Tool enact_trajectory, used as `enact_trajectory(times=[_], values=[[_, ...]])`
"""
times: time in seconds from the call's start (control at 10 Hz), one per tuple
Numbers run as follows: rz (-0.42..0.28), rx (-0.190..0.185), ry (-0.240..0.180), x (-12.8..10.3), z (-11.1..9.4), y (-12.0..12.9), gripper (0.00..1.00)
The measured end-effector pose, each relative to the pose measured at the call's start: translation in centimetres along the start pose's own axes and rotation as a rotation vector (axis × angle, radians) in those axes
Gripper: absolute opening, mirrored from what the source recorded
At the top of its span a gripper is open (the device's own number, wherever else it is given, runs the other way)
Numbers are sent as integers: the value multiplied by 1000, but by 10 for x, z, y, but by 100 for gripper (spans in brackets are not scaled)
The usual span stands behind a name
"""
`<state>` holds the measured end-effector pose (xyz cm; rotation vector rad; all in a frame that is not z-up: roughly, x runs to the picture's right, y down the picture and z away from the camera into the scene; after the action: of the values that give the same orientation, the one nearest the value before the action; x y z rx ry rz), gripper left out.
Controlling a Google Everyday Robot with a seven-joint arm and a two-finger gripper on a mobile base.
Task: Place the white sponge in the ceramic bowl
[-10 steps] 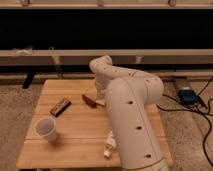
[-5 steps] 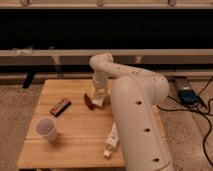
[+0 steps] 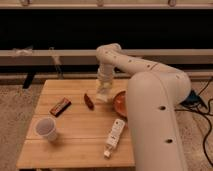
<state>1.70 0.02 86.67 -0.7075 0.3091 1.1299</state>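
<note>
With fingers (image 3: 100, 90) of the gripper (image 3: 103, 94) clamping the white sponge (image 3: 104, 97), hovering over the tabletop (image 3: 75, 125) just left of the ceramic bowl (image 3: 120, 103); seemingly carrying it across; next needing shifting right, then releasing.

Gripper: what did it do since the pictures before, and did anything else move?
The gripper has shifted a little right in the picture, toward the ceramic bowl, and the white sponge at its tip went along. It is not in the bowl yet. The white cup, snack bar and white tube stayed put; the small red-brown thing turned a little.
</note>
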Motion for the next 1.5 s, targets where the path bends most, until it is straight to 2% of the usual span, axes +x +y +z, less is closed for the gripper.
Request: enact_trajectory(times=[0.2,0.6,0.7,0.9,1.2,1.3,1.5], values=[[41,7,-9,24,-13,-23,8],[146,44,-41,89,-26,-77,50],[163,61,-53,100,-26,-88,62],[169,79,-74,105,-22,-98,78],[113,86,-133,96,-14,-98,80],[71,93,-165,90,-14,-97,80],[6,90,-200,79,-17,-91,80]])
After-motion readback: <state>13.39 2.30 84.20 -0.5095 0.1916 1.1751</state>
